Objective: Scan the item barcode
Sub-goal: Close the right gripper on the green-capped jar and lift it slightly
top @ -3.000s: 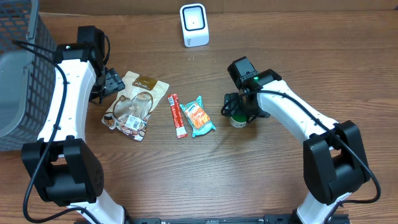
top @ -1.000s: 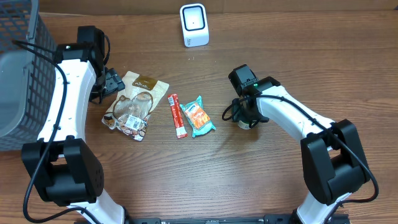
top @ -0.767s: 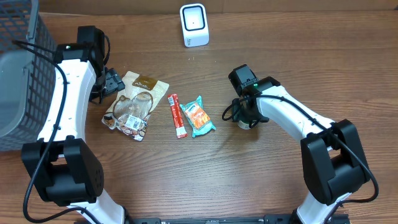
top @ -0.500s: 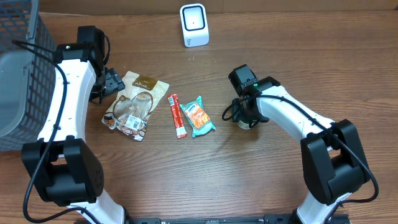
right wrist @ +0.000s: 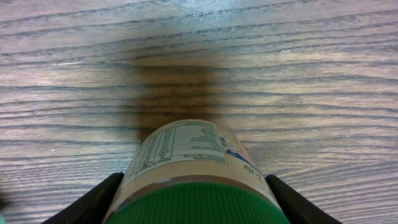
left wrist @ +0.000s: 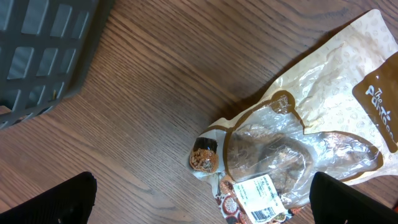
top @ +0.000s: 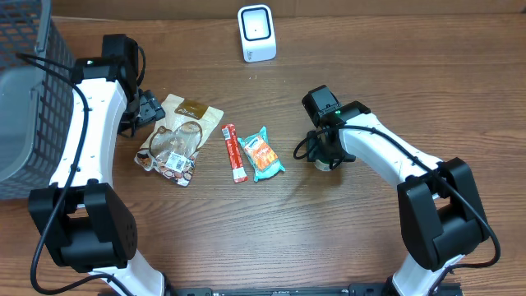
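A small jar [right wrist: 186, 152] with a green ribbed lid [right wrist: 196, 208] and a printed label sits between the black fingers [right wrist: 93, 202] of my right gripper [right wrist: 196, 205], which is shut on it just below the lid. From overhead the right gripper [top: 323, 152] covers most of the jar [top: 325, 164], right of the table's middle. The white barcode scanner [top: 256, 33] stands at the far edge. My left gripper [top: 148, 107] hangs open beside a clear and tan snack bag [top: 177, 140]. In the left wrist view the left gripper [left wrist: 208, 202] holds nothing, and the bag's barcode label [left wrist: 258, 199] shows.
A red stick pack [top: 234, 152] and a teal and orange packet [top: 263, 154] lie between the snack bag and the jar. A grey plastic basket [top: 25, 99] stands at the left edge, close to the left arm, and its corner [left wrist: 43, 50] shows in the left wrist view.
Since three seconds ago my right gripper has shifted a little toward the near side and now covers more of the jar. Over the last second nothing has moved.
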`<state>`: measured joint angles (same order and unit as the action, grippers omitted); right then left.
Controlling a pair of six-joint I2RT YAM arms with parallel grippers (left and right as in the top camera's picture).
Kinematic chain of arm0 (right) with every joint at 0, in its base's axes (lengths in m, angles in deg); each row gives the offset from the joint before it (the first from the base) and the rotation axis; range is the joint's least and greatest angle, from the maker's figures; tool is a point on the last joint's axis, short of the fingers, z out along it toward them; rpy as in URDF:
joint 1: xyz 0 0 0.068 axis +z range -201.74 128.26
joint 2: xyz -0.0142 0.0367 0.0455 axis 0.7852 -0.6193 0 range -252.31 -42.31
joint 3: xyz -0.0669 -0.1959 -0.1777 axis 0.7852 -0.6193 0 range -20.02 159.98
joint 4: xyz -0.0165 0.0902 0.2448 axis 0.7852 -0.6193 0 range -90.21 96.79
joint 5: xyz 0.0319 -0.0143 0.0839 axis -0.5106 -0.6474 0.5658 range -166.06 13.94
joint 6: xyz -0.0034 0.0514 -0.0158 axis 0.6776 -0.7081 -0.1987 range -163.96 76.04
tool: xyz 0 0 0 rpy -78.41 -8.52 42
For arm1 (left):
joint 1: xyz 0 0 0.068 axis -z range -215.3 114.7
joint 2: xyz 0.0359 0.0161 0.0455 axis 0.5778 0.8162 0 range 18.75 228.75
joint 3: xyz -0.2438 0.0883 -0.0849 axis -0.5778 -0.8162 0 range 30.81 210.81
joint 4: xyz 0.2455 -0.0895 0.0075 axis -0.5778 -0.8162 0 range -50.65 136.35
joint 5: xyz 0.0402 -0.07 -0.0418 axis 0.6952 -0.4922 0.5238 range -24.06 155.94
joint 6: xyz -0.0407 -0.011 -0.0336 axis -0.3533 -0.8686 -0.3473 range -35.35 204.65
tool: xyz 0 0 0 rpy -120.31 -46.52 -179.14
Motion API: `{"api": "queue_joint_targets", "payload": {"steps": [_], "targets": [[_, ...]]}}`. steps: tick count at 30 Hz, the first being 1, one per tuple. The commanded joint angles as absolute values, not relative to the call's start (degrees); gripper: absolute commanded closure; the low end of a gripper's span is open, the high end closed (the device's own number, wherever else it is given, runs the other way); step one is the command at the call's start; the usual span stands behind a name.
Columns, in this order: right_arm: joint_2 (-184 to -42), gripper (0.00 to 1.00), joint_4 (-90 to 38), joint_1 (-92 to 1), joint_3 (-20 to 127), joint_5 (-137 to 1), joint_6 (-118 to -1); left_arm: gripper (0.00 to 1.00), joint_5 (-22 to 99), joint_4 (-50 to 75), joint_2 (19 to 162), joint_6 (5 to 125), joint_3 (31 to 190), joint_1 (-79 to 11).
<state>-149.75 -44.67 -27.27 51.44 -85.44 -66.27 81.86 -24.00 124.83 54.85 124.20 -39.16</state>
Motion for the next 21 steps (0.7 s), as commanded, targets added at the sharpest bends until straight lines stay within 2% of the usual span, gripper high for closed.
{"api": "queue_joint_targets", "payload": {"steps": [1,4,7,9,11,12,15,21], "targets": [[-149.82,0.62,-45.17,-27.35,51.23,-86.32,-66.27,0.0,82.63,-24.08,124.37,54.89,125.27,-39.05],[-149.82,0.61,-45.2,-27.35,51.23,-86.32,-66.27,0.0,82.63,-24.08,124.37,54.89,125.27,-39.02],[-149.82,0.55,-45.35,-27.35,51.23,-86.32,-66.27,0.0,82.63,-24.08,124.37,54.89,125.27,-39.05],[-149.82,0.55,-45.41,-27.35,51.23,-86.34,-66.27,0.0,82.63,-24.08,124.37,54.87,125.27,-39.16],[-149.82,0.79,-45.39,-27.35,51.23,-86.34,-66.27,0.0,82.63,-24.08,124.37,54.89,125.27,-39.13],[-149.82,0.83,-45.39,-27.35,51.25,-86.32,-66.27,0.0,82.6,-24.08,124.37,54.89,125.27,-39.13],[-149.8,0.92,-45.39,-27.35,51.33,-86.32,-66.29,0.0,82.63,-24.08,124.37,54.87,125.27,-39.13],[-149.69,0.96,-48.65,-27.35,54.83,-86.32,-66.29,0.0,82.45,-24.08,124.37,54.89,125.27,-38.98]]}}
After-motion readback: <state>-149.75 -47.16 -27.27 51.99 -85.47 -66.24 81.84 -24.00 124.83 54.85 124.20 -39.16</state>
